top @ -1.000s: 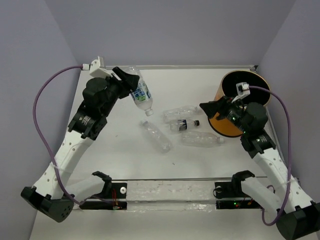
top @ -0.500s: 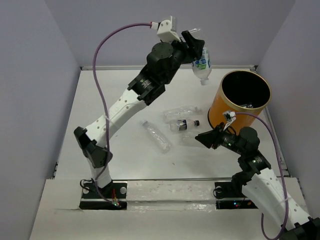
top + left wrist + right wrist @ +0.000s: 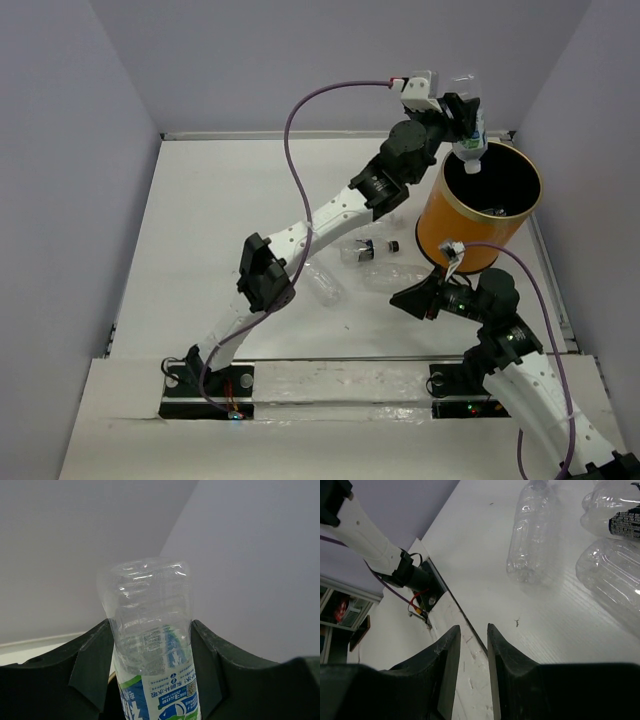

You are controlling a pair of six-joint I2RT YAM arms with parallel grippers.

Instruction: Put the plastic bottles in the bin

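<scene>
My left gripper [image 3: 465,122] is shut on a clear plastic bottle [image 3: 469,145] with a blue-and-white label, held cap down just above the far-left rim of the orange bin [image 3: 468,238]. In the left wrist view the bottle [image 3: 150,630] stands between both fingers, its base toward the camera. Four more bottles lie on the table left of the bin: one with a dark cap [image 3: 366,250], one by the bin's foot [image 3: 398,277] and two partly under the left arm [image 3: 326,286]. My right gripper [image 3: 404,298] is low beside them, its jaws almost together and empty [image 3: 473,627].
The left arm stretches diagonally over the table's middle to the bin. Something pale lies inside the bin [image 3: 495,212]. The right wrist view shows the near table edge, the left arm's base [image 3: 415,575] and three of the lying bottles [image 3: 532,530].
My left arm has swung the bottle from the far left of the table up and right to over the bin. My right gripper has drawn back from the bin and down toward the near side.
</scene>
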